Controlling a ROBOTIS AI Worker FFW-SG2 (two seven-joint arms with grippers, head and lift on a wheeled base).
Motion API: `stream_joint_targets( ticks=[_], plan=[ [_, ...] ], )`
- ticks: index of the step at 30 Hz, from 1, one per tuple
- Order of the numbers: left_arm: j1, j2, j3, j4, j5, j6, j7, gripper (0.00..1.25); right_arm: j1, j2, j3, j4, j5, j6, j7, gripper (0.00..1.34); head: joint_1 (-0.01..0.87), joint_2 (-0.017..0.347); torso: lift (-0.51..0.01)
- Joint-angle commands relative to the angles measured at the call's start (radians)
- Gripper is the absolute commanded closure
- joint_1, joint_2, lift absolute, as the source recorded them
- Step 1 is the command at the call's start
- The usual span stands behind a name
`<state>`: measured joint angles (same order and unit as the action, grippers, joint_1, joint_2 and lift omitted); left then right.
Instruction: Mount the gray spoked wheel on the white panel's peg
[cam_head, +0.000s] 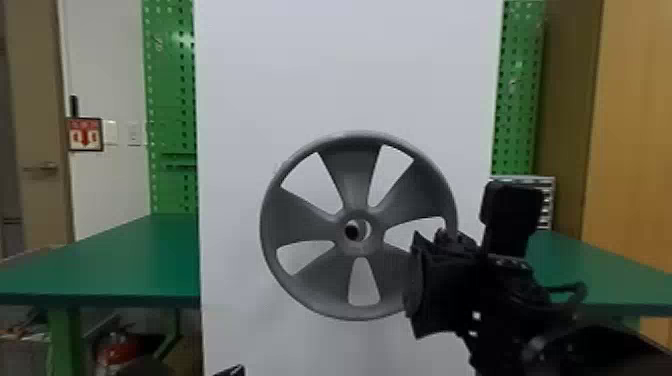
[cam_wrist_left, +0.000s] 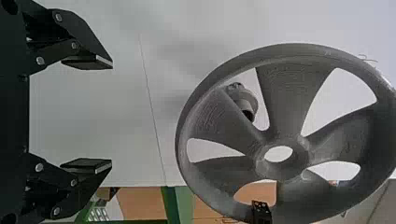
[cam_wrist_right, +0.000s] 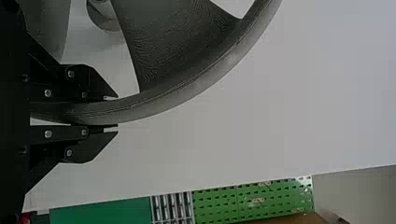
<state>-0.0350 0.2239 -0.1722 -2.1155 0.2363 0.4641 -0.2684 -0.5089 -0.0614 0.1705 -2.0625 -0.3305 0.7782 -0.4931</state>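
My R hand (cam_head: 434, 286) is clamped on the rim of the gray wheel (cam_head: 350, 175) at approx 4 o'clock, holding it upright in front of the white panel (cam_head: 250, 75). In head view I see the peg (cam_head: 352, 230) thru the hub hole, toward 9 o'clock; L wrist cam has it behind a gap btwn spokes, wheel off the panel. L hand (cam_head: 232, 371) is at approx 7 o'clock from the wheel, fingers apart w/ nothing btwn.

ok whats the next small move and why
Probably have the right tool ease the wheel slightly left and toward the panel: from the head, the peg shows left of centre inside the hub, behind the wheel.
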Motion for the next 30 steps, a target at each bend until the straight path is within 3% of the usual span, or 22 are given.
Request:
stream_joint_targets(
  ticks=[1,30],
  plan=[
    [-0.002,0.002,-0.003,0.000,0.000,0.002,0.000,0.50,-0.011,0.000,0.004,0.002,-0.013,0.003,-0.004,1.09,0.123,-0.008,-0.401],
    [-0.006,0.003,-0.003,0.000,0.000,0.002,0.000,0.50,-0.020,-0.003,0.018,0.039,-0.021,-0.005,-0.004,1.09,0.123,-0.008,-0.401]
  ],
)
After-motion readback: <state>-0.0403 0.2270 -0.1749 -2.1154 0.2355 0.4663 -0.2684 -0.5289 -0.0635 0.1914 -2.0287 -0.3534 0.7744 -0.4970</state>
